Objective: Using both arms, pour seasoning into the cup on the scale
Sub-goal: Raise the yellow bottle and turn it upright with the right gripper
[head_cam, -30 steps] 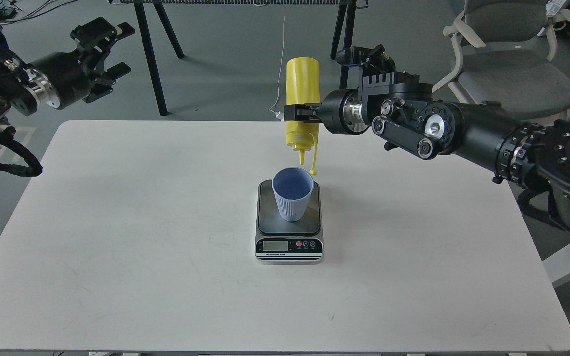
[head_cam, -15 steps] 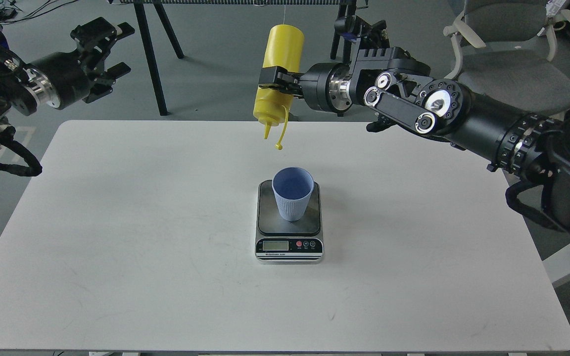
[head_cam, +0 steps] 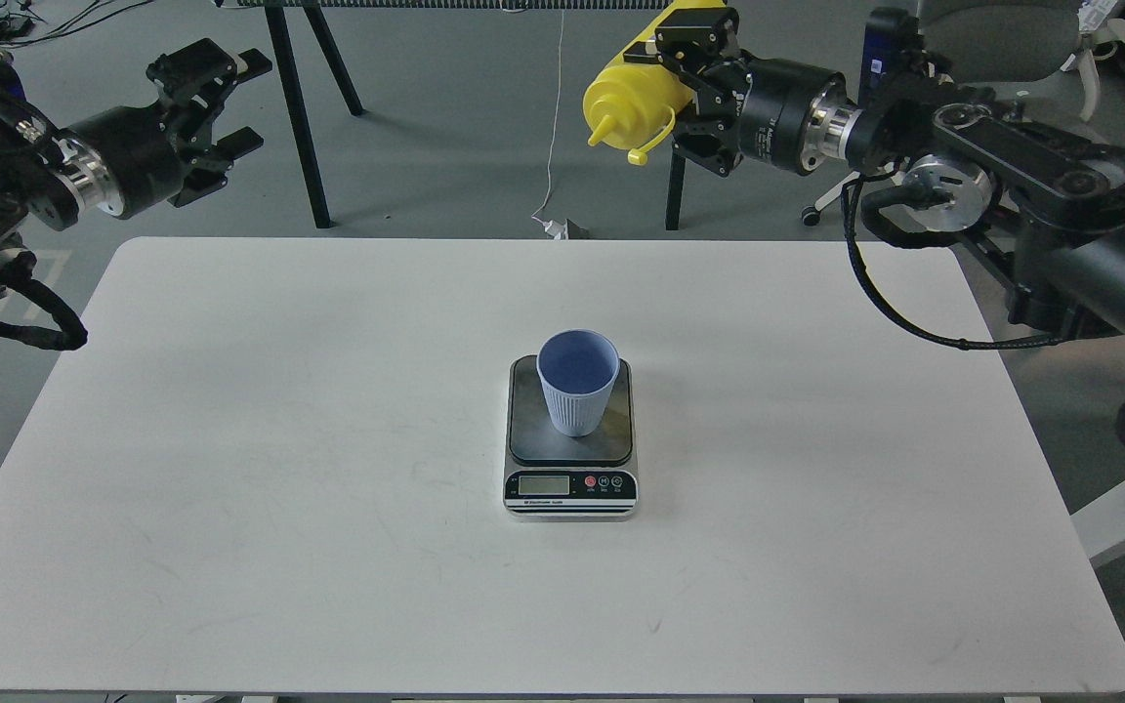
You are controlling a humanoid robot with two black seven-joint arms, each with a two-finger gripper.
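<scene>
the right gripper clamps the seasoning bottle high above the table, nozzle tilted left, uncapped. a drip could fall outside the cup, which sits upright on the scale. the left gripper hangs spread, holding nothing, at far left.

Our white table — only scale lies directly on it, near centre, display facing us; scuffed surface.

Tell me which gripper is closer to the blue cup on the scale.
Right. The right gripper, holding the yellow squeeze bottle, is above and behind the blue cup; the left gripper hangs far off to its left.
</scene>
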